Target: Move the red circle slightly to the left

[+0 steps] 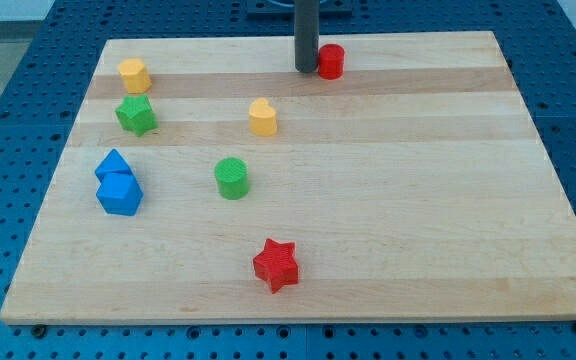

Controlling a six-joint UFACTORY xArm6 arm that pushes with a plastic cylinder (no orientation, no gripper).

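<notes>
The red circle (331, 61) is a small red cylinder near the view's top, a little right of centre, on the wooden board (418, 200). My tip (306, 69) is the lower end of the dark rod that comes down from the top edge. It stands just left of the red circle, touching it or nearly so. No part of the circle is hidden.
A yellow block (134, 75) and a green star (136, 114) sit at the upper left. Two blue blocks (118, 184) lie at the left. A yellow heart (262, 117), a green cylinder (232, 178) and a red star (276, 264) lie around the middle.
</notes>
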